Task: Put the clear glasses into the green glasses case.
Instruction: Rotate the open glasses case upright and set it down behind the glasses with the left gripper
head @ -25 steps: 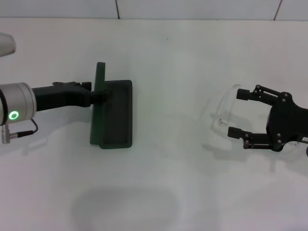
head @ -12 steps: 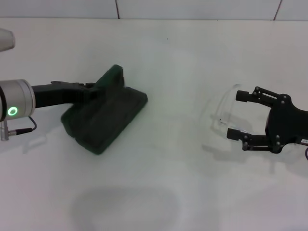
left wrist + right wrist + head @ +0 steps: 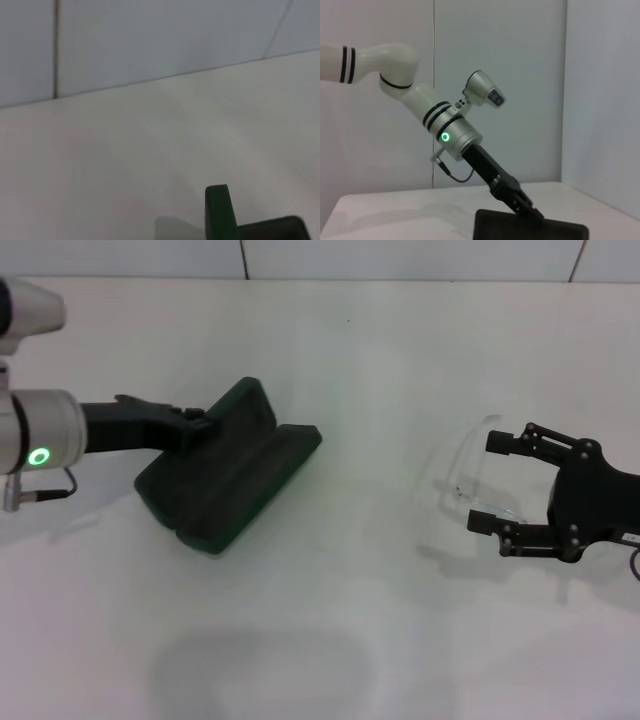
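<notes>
Gripping lid edge of open green glasses case [image 3: 228, 467] at left-centre of frame, left gripper [image 3: 200, 424] jaws clenched. Right gripper [image 3: 492, 482] at right, jaws spread above clear glasses [image 3: 468, 468] on white tabletop [image 3: 380, 360].

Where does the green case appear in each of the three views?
Head view: the case lies open at left of centre, the left hand at its lid.
Left wrist view: only a green edge at the bottom.
Right wrist view: dark slab at the bottom, under the left hand.
Shared landmark: the white table.
</notes>
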`<action>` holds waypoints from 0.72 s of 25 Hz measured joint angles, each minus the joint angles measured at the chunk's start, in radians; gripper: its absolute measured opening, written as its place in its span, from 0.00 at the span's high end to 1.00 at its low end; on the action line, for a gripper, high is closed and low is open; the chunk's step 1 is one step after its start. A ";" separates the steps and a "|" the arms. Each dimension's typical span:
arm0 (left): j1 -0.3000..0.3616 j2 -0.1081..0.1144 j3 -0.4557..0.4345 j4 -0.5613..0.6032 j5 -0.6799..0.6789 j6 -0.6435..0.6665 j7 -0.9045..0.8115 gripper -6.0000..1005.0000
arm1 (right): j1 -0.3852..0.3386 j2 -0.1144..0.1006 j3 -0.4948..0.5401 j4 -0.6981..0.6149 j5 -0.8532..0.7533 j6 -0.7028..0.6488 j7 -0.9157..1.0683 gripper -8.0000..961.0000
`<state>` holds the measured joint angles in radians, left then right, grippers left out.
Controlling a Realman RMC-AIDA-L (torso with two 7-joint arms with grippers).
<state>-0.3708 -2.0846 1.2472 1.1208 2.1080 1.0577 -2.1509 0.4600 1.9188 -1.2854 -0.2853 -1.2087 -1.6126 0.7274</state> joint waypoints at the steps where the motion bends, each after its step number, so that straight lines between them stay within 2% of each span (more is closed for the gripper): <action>1: -0.014 0.000 0.003 -0.001 0.000 -0.002 0.017 0.79 | 0.000 0.002 0.000 0.000 0.000 0.000 0.000 0.13; 3: -0.019 -0.001 0.003 -0.001 -0.003 -0.007 0.031 0.79 | -0.001 0.007 0.000 0.000 0.000 0.003 -0.001 0.13; 4: -0.035 -0.004 0.011 -0.004 -0.028 -0.032 0.102 0.79 | -0.001 0.011 0.000 0.000 0.000 0.004 -0.005 0.13; 8: -0.066 -0.005 0.045 -0.017 -0.059 -0.060 0.212 0.79 | -0.005 0.028 0.000 0.000 0.000 0.005 -0.032 0.13; 13: -0.157 -0.005 0.075 -0.069 -0.063 -0.112 0.323 0.79 | -0.014 0.049 0.000 0.000 0.000 0.004 -0.060 0.14; 18: -0.249 -0.004 0.160 -0.126 -0.048 -0.187 0.436 0.79 | -0.023 0.074 -0.004 0.000 0.000 0.006 -0.075 0.14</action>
<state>-0.6196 -2.0882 1.4071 0.9952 2.0597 0.8708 -1.7153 0.4366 1.9932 -1.2898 -0.2853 -1.2091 -1.6061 0.6523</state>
